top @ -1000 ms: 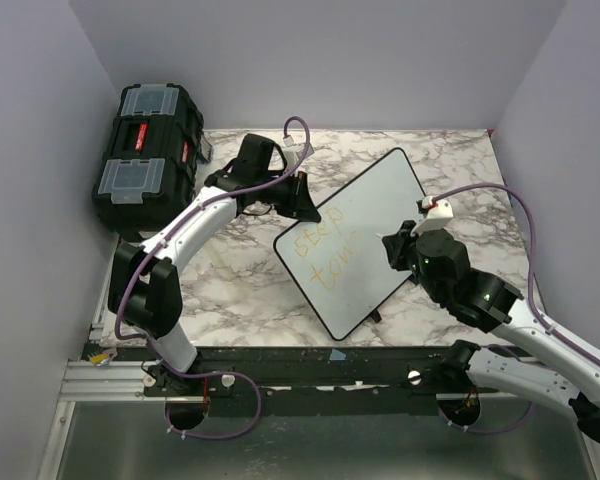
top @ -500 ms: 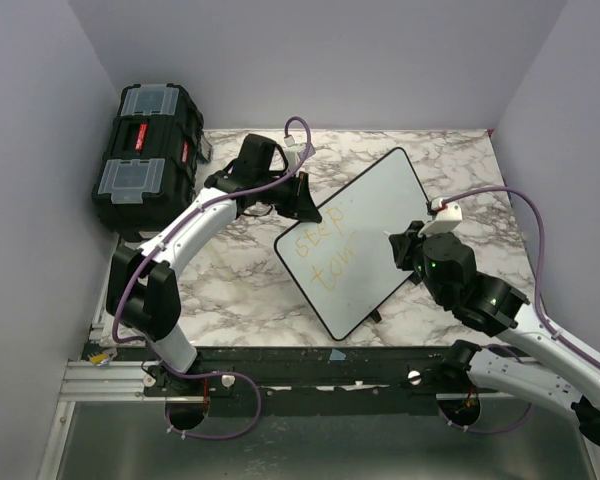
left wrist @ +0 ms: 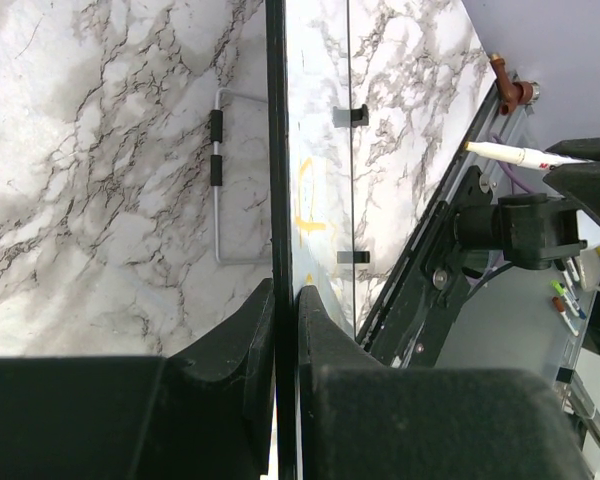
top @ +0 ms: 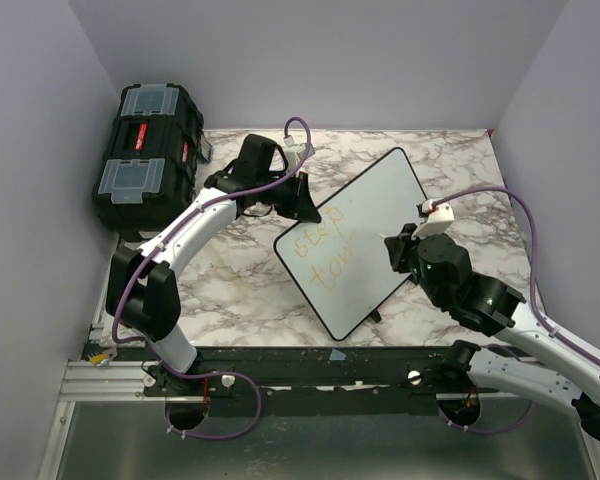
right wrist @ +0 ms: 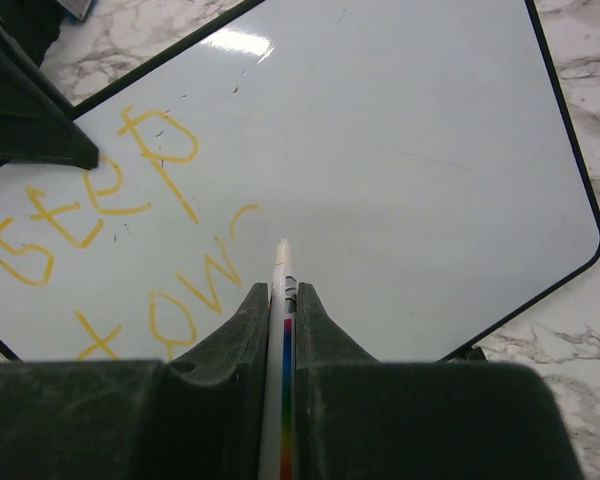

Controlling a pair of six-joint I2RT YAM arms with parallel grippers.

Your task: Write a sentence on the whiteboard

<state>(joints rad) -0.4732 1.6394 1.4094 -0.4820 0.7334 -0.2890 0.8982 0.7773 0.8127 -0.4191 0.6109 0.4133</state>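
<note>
Right end effector (right wrist: 282, 292), gripping the marker (right wrist: 284, 262), swings back over the whiteboard (right wrist: 410, 150) past "tow"; left end effector (left wrist: 285, 298) pinches its rim; sentence (right wrist: 130, 215) unfinished.

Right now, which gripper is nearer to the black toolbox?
Left. The left gripper clamps the whiteboard on its edge facing the toolbox. The right gripper holds a marker over the board's opposite side, farther from the toolbox.

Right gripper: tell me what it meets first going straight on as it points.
The marker in the right gripper leads, so it would meet the whiteboard, on bare white just past the yellow writing. The tip may already touch; depth is unclear.
</note>
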